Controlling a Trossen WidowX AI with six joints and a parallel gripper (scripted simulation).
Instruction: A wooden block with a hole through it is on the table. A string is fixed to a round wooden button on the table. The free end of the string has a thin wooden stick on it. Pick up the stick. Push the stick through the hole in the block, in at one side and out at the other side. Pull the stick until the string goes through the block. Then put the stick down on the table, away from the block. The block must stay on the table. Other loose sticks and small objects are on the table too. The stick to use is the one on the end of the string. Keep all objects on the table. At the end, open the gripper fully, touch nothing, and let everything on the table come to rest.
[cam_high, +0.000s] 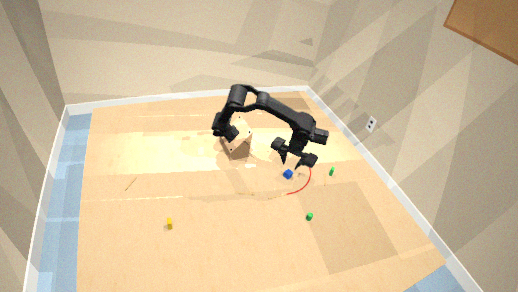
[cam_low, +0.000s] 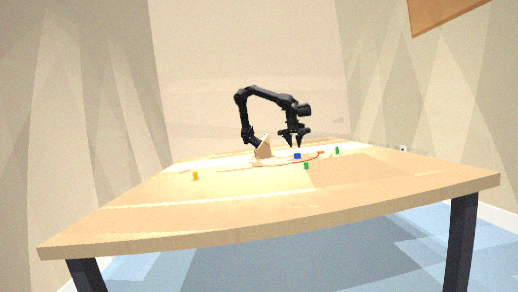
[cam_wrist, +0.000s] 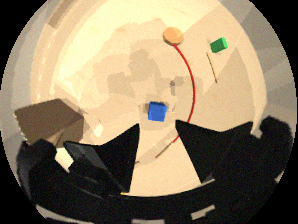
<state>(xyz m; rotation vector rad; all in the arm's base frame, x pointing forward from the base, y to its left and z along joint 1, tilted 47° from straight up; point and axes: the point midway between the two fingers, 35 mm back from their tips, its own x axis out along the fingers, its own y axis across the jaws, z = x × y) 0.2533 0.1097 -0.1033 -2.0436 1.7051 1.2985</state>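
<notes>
The wooden block (cam_high: 240, 146) (cam_low: 264, 148) (cam_wrist: 50, 122) stands on the table near the arm's base; its hole cannot be made out. The red string (cam_high: 304, 185) (cam_wrist: 194, 92) curves over the table from the round button (cam_low: 320, 152) (cam_wrist: 173, 36), which the gripper hides in the top view. The thin stick (cam_high: 277, 196) (cam_wrist: 164, 150) on the string's free end lies flat on the table. My gripper (cam_high: 290, 166) (cam_low: 296, 146) (cam_wrist: 157, 124) is partly open and empty, pointing down above the table, with the stick below it and apart from it.
A blue cube (cam_high: 288, 174) (cam_low: 297, 156) (cam_wrist: 157, 111) lies close to the string. Green pieces (cam_high: 332, 171) (cam_high: 310, 216) lie to the right and in front. A yellow piece (cam_high: 170, 223) and a loose stick (cam_high: 131, 184) lie left; other loose sticks (cam_high: 246, 193) (cam_high: 325, 180) flank the string.
</notes>
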